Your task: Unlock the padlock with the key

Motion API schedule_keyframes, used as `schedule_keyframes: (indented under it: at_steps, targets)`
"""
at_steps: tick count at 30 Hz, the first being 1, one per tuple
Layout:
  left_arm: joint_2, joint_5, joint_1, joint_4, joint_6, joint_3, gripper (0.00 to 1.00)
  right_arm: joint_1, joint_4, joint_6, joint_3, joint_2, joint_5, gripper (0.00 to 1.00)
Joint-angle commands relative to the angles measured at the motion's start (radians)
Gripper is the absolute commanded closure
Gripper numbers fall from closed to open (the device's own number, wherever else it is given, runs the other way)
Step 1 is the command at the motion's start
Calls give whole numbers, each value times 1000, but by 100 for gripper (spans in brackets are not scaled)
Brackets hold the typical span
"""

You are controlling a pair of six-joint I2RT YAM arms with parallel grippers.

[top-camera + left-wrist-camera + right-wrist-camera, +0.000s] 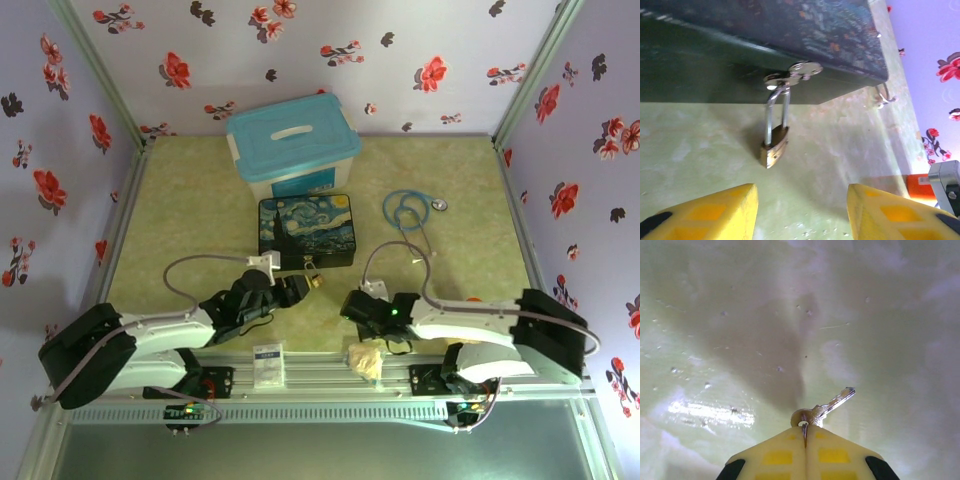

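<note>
The small brass padlock [774,147] hangs by its silvery shackle from the metal clasp [792,75] on the front of the dark starry-night box [765,45]. Its body leans onto the table. My left gripper [802,200] is open just in front of it, the padlock lying beyond and a little left of the gap. From above, the padlock [317,281] sits at the tip of the left gripper [296,290]. My right gripper [805,432] is shut on the head of the key [827,407], whose blade sticks out up and to the right above the table. In the top view the right gripper [350,304] sits low, right of the padlock.
A clear bin with a blue lid [292,140] stands behind the box [305,230]. A blue stethoscope [410,210] lies to the box's right. A white card [268,363] and a crumpled yellowish scrap [365,360] rest at the near edge between the arm bases.
</note>
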Motion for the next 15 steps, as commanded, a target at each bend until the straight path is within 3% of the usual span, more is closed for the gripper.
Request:
schedule_keyframes:
  at_steps: [1, 8, 15]
  targets:
    - [18, 66, -7, 66, 24, 51, 49, -4, 42, -176, -7, -151, -13, 100]
    - [21, 150, -34, 107, -52, 101, 44, -3, 145, -385, -30, -424, -56, 100]
    - [5, 158, -68, 94, -61, 135, 38, -4, 201, -482, 28, -379, -130, 100]
